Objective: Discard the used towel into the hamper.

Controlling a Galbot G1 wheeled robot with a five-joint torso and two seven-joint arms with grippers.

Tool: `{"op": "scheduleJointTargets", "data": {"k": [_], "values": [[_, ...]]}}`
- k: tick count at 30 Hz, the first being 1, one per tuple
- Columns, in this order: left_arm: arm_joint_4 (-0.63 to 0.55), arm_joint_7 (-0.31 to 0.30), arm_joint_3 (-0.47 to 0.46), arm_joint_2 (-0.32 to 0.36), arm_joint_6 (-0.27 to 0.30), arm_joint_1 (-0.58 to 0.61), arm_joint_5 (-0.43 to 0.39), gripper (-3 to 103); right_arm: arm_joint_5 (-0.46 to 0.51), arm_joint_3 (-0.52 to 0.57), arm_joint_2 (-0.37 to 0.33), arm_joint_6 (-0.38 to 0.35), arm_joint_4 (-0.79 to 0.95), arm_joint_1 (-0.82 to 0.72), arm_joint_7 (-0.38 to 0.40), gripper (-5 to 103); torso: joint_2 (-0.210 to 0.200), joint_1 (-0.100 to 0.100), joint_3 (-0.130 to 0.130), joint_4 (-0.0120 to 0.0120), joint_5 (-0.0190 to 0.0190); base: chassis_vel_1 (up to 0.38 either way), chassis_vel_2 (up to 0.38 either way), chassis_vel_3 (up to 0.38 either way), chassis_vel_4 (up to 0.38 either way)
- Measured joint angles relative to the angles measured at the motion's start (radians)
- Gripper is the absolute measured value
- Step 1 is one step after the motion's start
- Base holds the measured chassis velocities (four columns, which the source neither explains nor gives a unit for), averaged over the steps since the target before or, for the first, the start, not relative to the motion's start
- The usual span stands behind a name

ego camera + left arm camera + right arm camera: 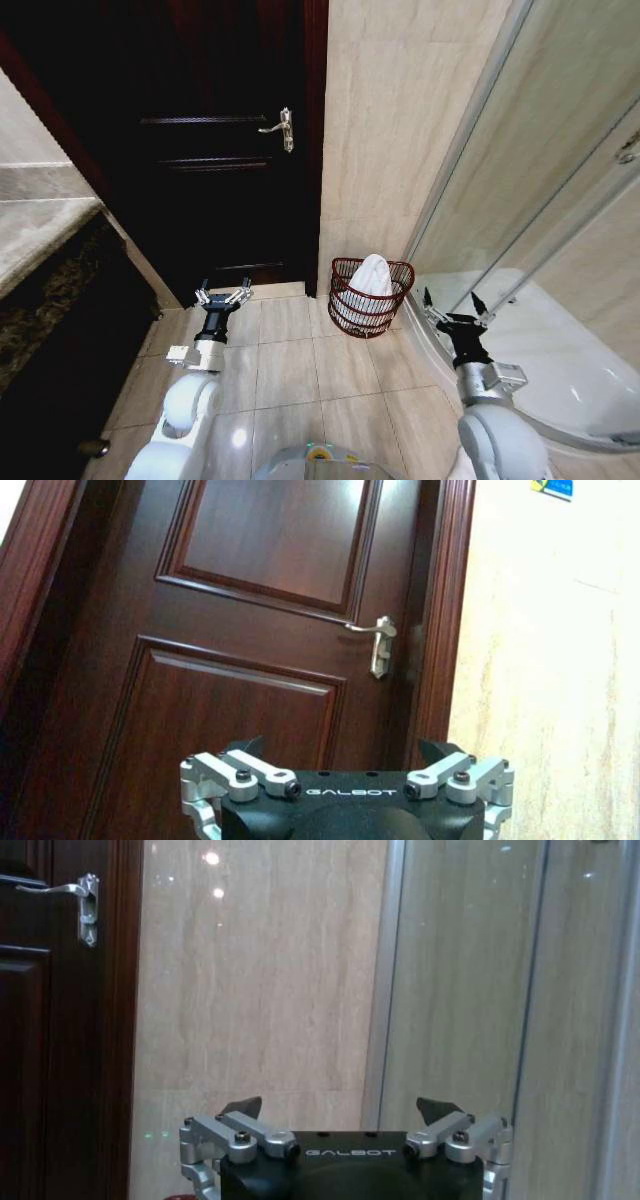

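Beige floor tiles (300, 375) fill the lower middle of your head view, with one dark wooden door (220, 150) at upper left and a glass shower enclosure (560, 230) on the right. You have one hamper (370, 297) at centre, against the tiled wall (400, 110) — one white towel (372, 276) sits inside it, rising above the rim. Your left gripper (222, 296) reaches forward at lower left, fingers spread and holding nothing; your right gripper (452, 304) does the same at lower right, just beside the shower's curved base.

Left wrist view: the left gripper (342, 751) sits at the bottom, jaws apart and empty, facing the door (250, 630) and its one silver handle (378, 641).

Right wrist view: the right gripper (340, 1108) — open, empty — faces the wall (260, 990) at centre.
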Motion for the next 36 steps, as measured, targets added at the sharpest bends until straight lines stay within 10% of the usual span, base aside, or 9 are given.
{"op": "scheduleJointTargets", "data": {"k": [36], "values": [[0.052,0.022,-0.025,-0.011,-0.062,-0.010,-0.006,100,-0.005,-0.008,-0.005,0.032,-0.029,-0.008,-0.001,100,0.000,0.000,0.000,0.0001,-0.0001,-0.031,0.068,0.071,-0.030]]}}
